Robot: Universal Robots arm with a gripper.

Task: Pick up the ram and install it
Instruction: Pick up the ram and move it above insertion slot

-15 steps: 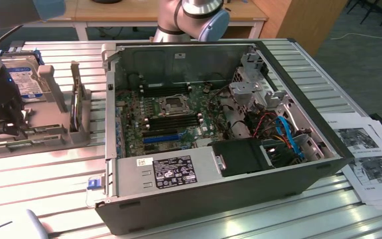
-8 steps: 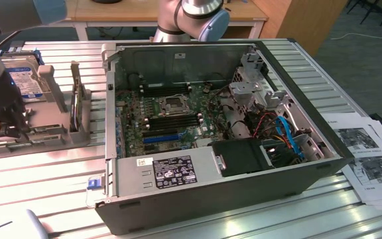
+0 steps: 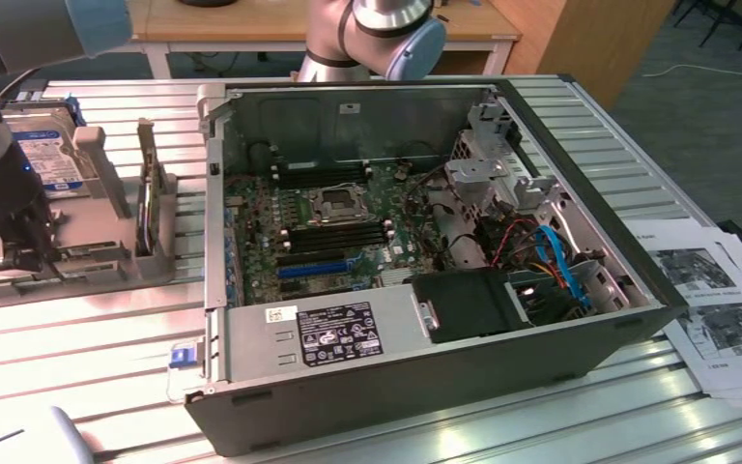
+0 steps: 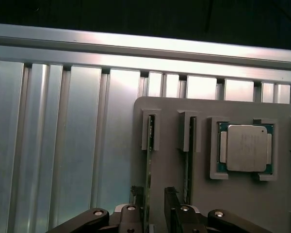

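At the exterior view's left the jaws hang released astride the ram [image 4: 148, 165], which stands on edge in the grey holder [image 4: 203, 109] on the counter [image 4: 63, 145]; closing off-centre, I reckon, they could skew it or snag the neighbouring stick [image 4: 188, 165].

No wording legible, black-and-white sticker [image 3: 335, 333] on the power supply [image 3: 248, 356], blue-and-white label [image 3: 49, 162] on the hard drive [image 3: 36, 118], printed sheets [image 3: 713, 300], faint engraving on the processor [image 4: 246, 147], all unreadable.
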